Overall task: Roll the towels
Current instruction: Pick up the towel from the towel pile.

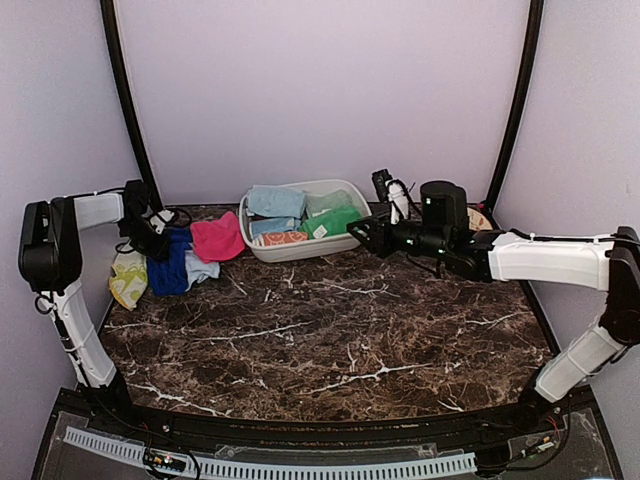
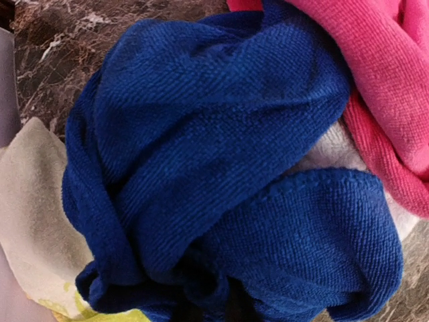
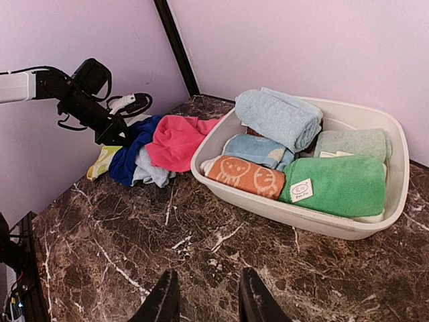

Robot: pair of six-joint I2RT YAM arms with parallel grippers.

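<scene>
A loose heap of towels lies at the table's far left: a royal blue towel, a pink one, a pale blue one and a pale yellow-green cloth. My left gripper is pushed into the heap, its dark fingers closed on a fold of the royal blue towel. My right gripper hangs open over bare marble in front of the tub, holding nothing.
The white tub at the back centre holds rolled towels: pale blue, green, orange patterned. A tan plate peeks out behind the right arm. Cables lie by the left wall.
</scene>
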